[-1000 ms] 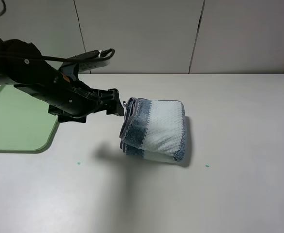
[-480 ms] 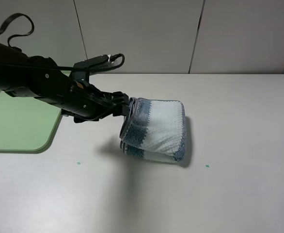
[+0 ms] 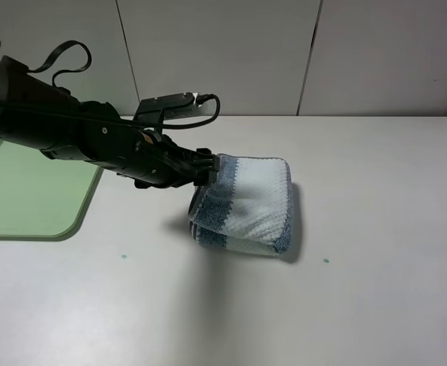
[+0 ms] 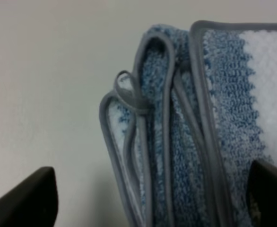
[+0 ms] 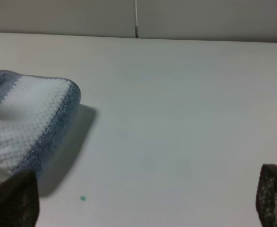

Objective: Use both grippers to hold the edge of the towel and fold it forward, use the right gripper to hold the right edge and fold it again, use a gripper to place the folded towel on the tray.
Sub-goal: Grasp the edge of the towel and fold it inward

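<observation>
Your folded towel [image 3: 245,204] sits just right of the middle of the high view, a thick blue-and-white bundle on the table [image 3: 376,290], with its stacked grey-bound edges facing left. The tray [image 3: 25,194] lies well apart at the left edge of the frame, so both folds look done and only the carry is left.

Your left gripper [image 3: 208,174] is at the towel's upper left corner. In the left wrist view its jaws stand wide apart, one dark tip in each lower corner, with the layered edges [image 4: 167,142] and a small hanging loop [image 4: 129,92] between them — nothing is clamped. The right gripper [image 5: 143,203] is also spread, tips at the lower corners of its view, holding nothing; it does not show in the high view.

Watch three things:
- You may pinch only the top layers. The edges fan apart here, so a shallow bite would let the lower folds drop open on the lift.
- You may snag the loop alone, and the bundle would swing and unroll.
- Closing too low could drag a fingertip on the table and shove the towel rightward — out of the jaws.
</observation>
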Available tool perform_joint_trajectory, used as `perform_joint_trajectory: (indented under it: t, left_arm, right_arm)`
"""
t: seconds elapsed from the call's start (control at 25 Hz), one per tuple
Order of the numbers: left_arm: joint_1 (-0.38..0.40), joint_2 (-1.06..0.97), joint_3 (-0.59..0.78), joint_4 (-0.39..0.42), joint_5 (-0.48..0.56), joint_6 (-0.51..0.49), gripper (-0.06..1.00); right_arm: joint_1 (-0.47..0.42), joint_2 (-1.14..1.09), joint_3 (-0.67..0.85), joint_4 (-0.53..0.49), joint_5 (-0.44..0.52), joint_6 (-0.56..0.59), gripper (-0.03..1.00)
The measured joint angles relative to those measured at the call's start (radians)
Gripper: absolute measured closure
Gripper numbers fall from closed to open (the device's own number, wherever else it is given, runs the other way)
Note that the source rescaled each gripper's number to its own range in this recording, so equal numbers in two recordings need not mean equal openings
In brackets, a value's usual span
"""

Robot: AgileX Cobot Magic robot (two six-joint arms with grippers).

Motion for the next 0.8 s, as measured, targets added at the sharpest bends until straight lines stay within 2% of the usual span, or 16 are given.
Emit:
perform_joint_trajectory:
  t: [0.12, 0.24, 0.8]
  left_arm:
    - [-0.011, 0.010, -0.007, 0.000, -0.016, 0.003, 0.03]
    - [-0.020, 0.020, -0.007, 0.000, -0.020, 0.003, -0.03]
    - [-0.029, 0.059, -0.007, -0.019, -0.005, 0.003, -0.05]
  right_arm:
    - [0.000, 0.000, 0.000, 0.000, 0.000, 0.000, -0.03]
    - [0.000, 0.000, 0.000, 0.000, 0.000, 0.000, -0.03]
    - [0.000, 0.000, 0.000, 0.000, 0.000, 0.000, -0.03]
